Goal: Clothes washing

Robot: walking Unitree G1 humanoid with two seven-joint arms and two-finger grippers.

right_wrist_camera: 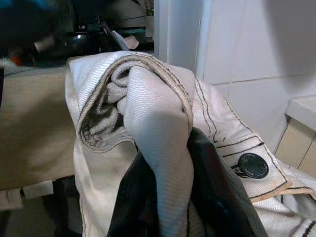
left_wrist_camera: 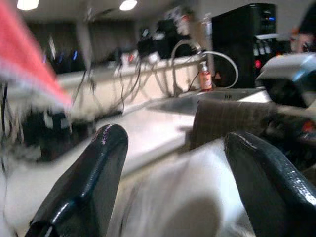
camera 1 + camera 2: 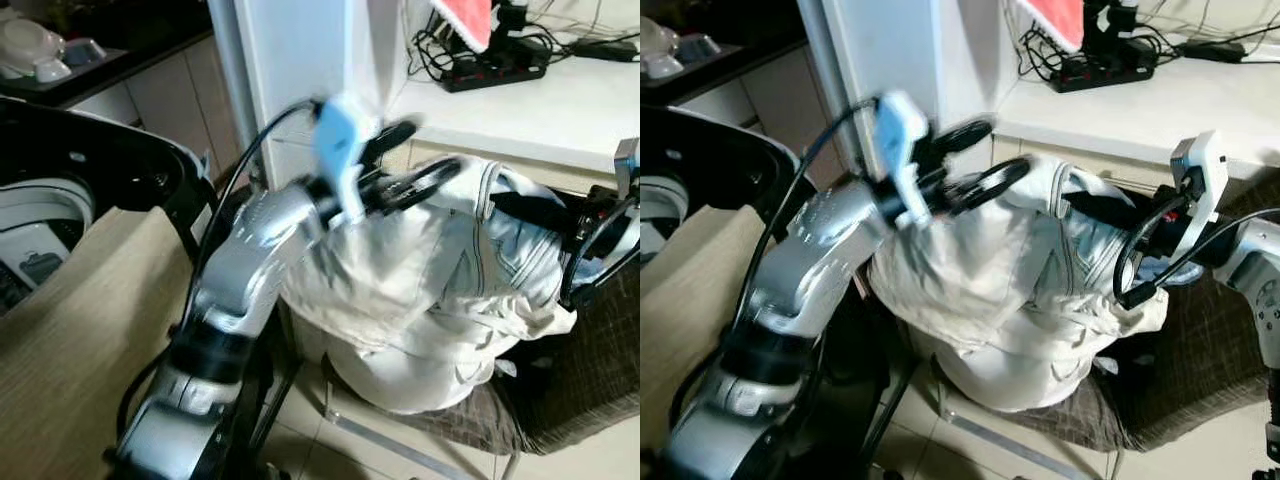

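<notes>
One claw lifts pale jeans: right claw pinching the waistband, left claw wide beside; washer next.

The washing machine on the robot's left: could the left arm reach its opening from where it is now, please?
Probably yes. The left gripper hangs open over the pale jeans, and the washing machine stands open beside that arm with a beige board between them.
</notes>
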